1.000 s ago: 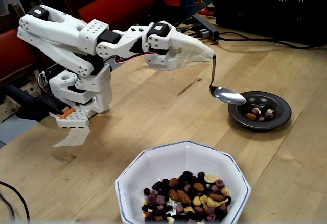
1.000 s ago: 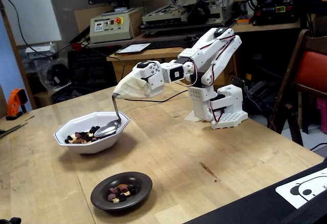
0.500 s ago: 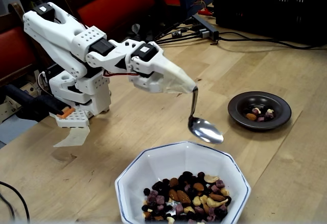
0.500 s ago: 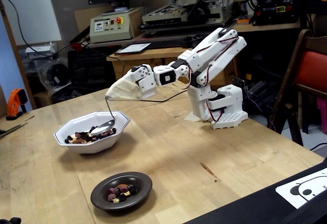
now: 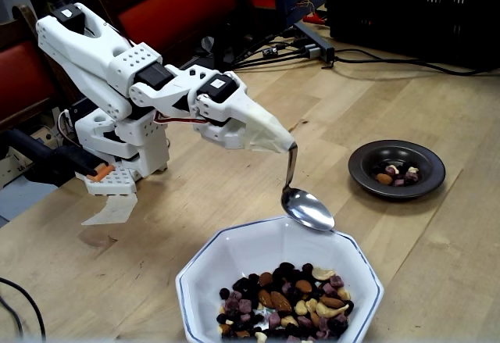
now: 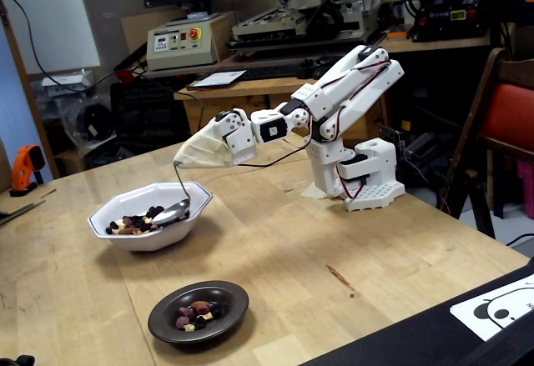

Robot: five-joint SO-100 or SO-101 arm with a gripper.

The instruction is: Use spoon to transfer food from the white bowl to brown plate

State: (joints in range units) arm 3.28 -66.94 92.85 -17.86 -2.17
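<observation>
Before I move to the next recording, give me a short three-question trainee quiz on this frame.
1. True or false: the spoon is empty.
2. Which dish is the spoon over? A) white bowl B) brown plate
3. Fill in: the tool grips the spoon by its ____.

Key:
1. True; its hollow shows bare metal in both fixed views.
2. A; it hangs at the bowl's rim, above the nuts and raisins.
3. Handle; wrapping hides the fingers.

A shiny silver metal spoon [image 5: 307, 207], handle up, hangs empty over the 12 o'clock rim of the large white octagonal bowl [image 5: 211, 261] of mixed nuts and raisins [image 5: 285, 300]. At the bowl's 2 o'clock sits the small dark brown round plate [image 5: 397, 169], holding a few pieces.
</observation>
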